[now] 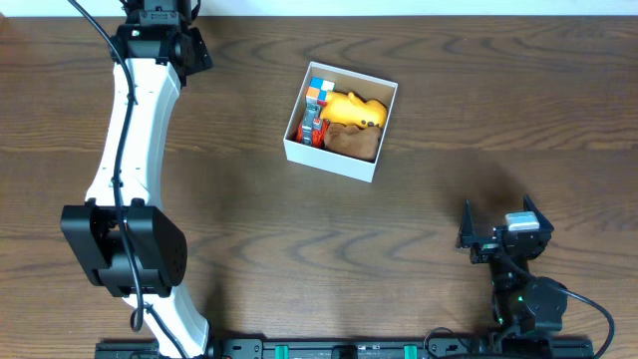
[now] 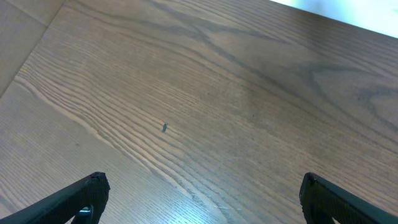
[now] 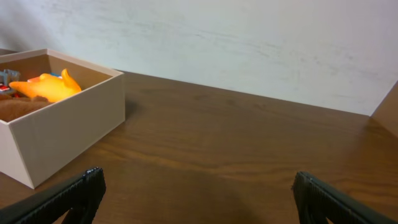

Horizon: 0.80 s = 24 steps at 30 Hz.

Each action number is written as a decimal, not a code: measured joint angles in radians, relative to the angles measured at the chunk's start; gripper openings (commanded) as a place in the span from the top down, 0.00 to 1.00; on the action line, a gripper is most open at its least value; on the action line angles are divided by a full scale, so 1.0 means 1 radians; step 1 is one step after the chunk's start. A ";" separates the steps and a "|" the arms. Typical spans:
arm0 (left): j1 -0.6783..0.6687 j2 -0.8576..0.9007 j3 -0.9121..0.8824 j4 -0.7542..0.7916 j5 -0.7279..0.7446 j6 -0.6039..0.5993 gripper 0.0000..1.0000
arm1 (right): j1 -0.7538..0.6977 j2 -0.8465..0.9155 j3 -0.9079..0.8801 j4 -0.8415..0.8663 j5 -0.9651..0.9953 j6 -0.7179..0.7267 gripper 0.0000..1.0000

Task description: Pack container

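On your left, the white and black left arm (image 1: 125, 150) is stretching from the near edge of the dark brown wood-grain table (image 1: 249, 229) up towards its far edge. The left gripper (image 2: 202, 199) is hanging over the wood there. In its wrist view you are seeing the two black fingertips (image 2: 81, 196) sitting in the bottom corners, spread wide and gripping nothing.

Near the middle of the table and towards the far side, the container (image 1: 329, 160), a square, shallow white cardboard box with thin walls and a brown inside, is resting at a slight angle, well apart from both arms. Inside it, a Rubik's cube and a red and grey-blue toy are lying along the left wall. A yellow rubber toy (image 1: 354, 108) is lying just beside them, and a brown soft piece (image 1: 354, 142) is filling the near corner.

On your right, the right gripper (image 1: 498, 217) is hovering close to the near edge. Its wrist camera is looking at the container's white wall from the side, and its black fingers (image 3: 78, 193) are standing wide apart, holding nothing.
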 measured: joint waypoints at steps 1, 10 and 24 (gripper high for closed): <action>0.000 0.000 0.000 -0.002 0.000 0.000 0.02 | 0.000 0.000 0.000 0.000 0.000 0.000 0.01; 0.000 -0.040 -0.002 -0.024 0.011 0.000 0.02 | 0.000 0.000 0.000 0.000 0.000 0.000 0.01; 0.000 -0.792 -0.055 -0.142 0.015 -0.001 0.02 | 0.000 0.000 0.000 0.000 0.000 0.000 0.01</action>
